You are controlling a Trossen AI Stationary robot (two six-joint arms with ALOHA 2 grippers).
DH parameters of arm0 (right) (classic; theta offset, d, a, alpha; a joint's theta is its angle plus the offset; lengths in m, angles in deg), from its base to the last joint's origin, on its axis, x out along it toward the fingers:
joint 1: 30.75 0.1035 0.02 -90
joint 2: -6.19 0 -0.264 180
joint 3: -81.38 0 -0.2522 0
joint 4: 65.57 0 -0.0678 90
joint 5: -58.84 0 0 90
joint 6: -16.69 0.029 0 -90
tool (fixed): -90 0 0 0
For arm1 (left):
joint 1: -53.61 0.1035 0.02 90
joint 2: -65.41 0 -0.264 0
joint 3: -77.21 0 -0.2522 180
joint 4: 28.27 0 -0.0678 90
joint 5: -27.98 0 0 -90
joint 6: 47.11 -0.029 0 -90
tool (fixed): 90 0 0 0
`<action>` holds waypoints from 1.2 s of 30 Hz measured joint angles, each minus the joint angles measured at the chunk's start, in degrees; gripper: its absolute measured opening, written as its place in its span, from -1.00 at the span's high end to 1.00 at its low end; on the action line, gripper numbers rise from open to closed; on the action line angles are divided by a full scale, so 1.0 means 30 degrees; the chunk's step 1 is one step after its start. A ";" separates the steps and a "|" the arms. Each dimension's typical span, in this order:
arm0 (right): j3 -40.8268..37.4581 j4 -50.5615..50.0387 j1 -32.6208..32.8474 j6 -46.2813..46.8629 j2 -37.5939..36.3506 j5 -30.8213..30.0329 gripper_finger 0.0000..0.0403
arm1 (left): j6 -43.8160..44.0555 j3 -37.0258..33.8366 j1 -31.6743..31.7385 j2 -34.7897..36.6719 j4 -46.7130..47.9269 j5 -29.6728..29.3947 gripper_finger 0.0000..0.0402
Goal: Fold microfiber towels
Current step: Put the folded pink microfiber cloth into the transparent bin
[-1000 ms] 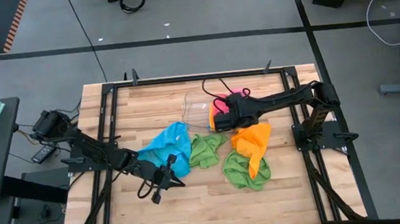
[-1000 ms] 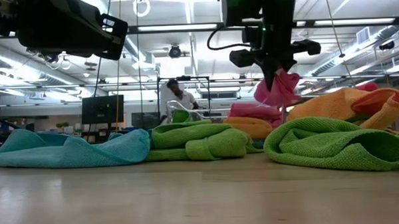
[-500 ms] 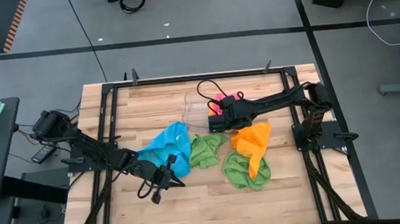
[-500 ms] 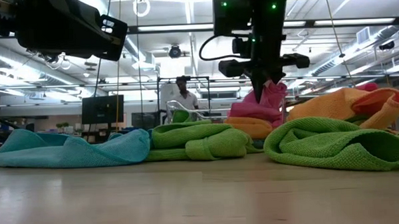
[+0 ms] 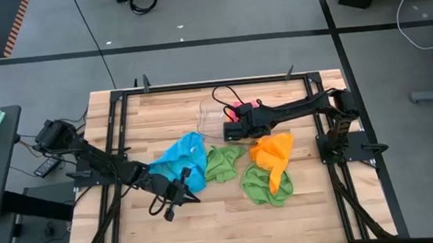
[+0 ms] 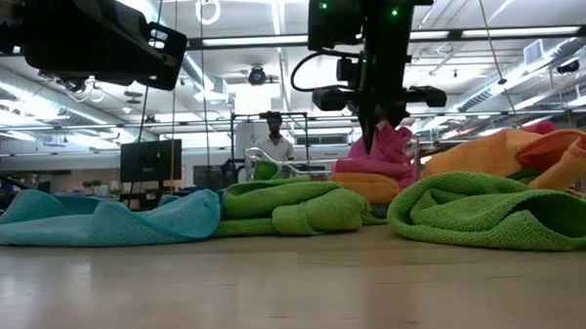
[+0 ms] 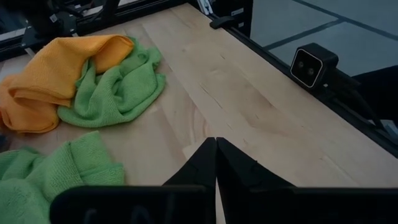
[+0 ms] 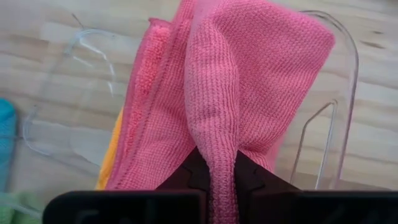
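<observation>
Since one second ago, the right pincer [image 5: 230, 127] has moved toward the left over the clear tray [image 5: 213, 115], and the pink towel [image 5: 240, 105] has come lower with it.

From above, the right arm reaches across the counter [image 5: 208, 209] from the right side. The blue towel [image 5: 182, 160], two green towels [image 5: 221, 161] [image 5: 263, 187] and the orange towel [image 5: 272, 151] lie crumpled in the middle. The left pincer [image 5: 170, 214] waits near the front, beside the blue towel.

At table height, the right pincer [image 6: 370, 142] hangs above the pile, with the pink towel [image 6: 381, 157] directly under it, on an orange cloth.

The left wrist camera shows its fingers [image 7: 202, 165] pressed together, holding nothing.

The right wrist camera shows the fingers [image 8: 186, 174] pinching a fold of the pink towel [image 8: 242, 81], which drapes over the clear tray [image 8: 345, 87].
</observation>
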 joint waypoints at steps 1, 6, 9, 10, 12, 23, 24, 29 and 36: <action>-0.0006 0.0041 -0.0014 -0.0053 0.0065 0.0010 0.84 | 0.0007 0.0000 0.0000 0.0000 -0.0006 0.0000 0.92; -0.0035 0.1093 0.0004 -0.0958 0.0384 0.0100 0.69 | 0.0085 0.0000 0.0000 0.0007 -0.0044 0.0000 0.87; -0.0036 0.1867 0.0000 -0.1456 0.0520 0.0131 0.53 | 0.0095 0.0000 0.0000 0.0007 -0.0058 0.0000 0.88; -0.0036 0.1886 0.0000 -0.1561 0.0532 0.0185 0.46 | 0.0094 0.0000 0.0000 0.0007 -0.0072 -0.0001 0.88; -0.0036 0.2277 0.0004 -0.1752 0.0534 0.0397 0.32 | 0.0095 0.0000 0.0000 0.0007 -0.0044 0.0000 0.90; 0.0189 0.1489 -0.0149 -0.2127 -0.1370 0.0823 -0.22 | 0.0240 0.0000 0.0000 0.0007 0.0153 0.0000 0.86; 0.0189 0.1434 -0.0149 -0.2127 -0.1630 0.0487 -0.24 | 0.0240 0.0000 0.0000 0.0007 0.0186 0.0000 0.86; 0.0204 0.1538 -0.0134 -0.2118 -0.2234 -0.3027 -0.25 | 0.0300 0.0000 0.0000 0.0007 0.0189 0.0000 0.89; -0.0843 0.3469 -0.0120 -0.2829 -0.1777 -0.5595 -0.25 | 0.0652 0.0000 0.0000 0.0007 0.0331 0.0000 0.86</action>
